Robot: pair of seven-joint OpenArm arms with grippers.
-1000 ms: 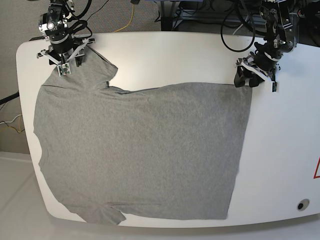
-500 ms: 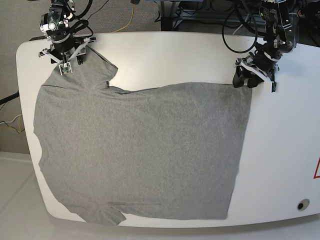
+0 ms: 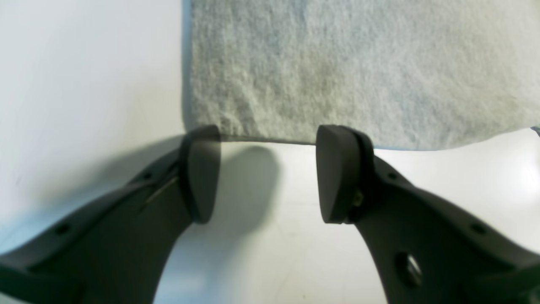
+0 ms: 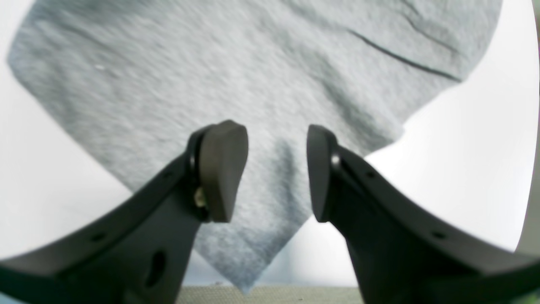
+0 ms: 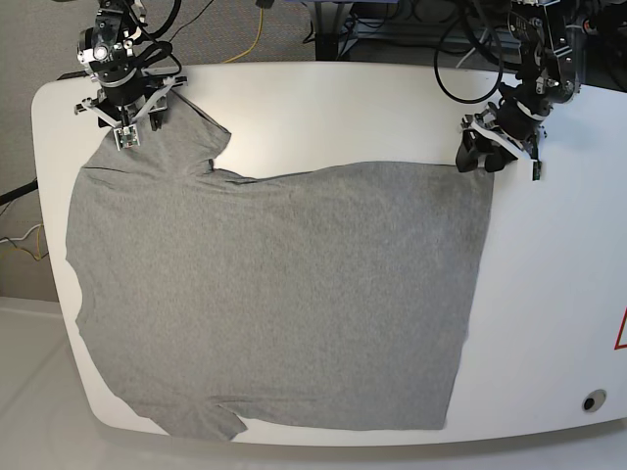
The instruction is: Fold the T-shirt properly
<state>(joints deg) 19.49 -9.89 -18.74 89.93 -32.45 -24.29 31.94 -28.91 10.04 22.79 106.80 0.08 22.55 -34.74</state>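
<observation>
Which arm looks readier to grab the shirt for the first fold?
Probably the right gripper: its open jaws already straddle the sleeve tip of the T-shirt. The left gripper is open beside the hem corner, over bare table.

We see a white table (image 5: 549,294) with rounded corners on grey carpet (image 5: 39,39), a yellow cable (image 5: 250,44) trailing behind, lit evenly from above

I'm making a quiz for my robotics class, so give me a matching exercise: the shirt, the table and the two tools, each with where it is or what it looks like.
Things:
1. T-shirt
2. table
3. left tool
4. right tool

Descriptions:
A. white, rounded corners
B. open, over a sleeve tip
C. grey, spread flat
D. open, at the hem corner

Pairs: 1-C, 2-A, 3-D, 4-B
</observation>
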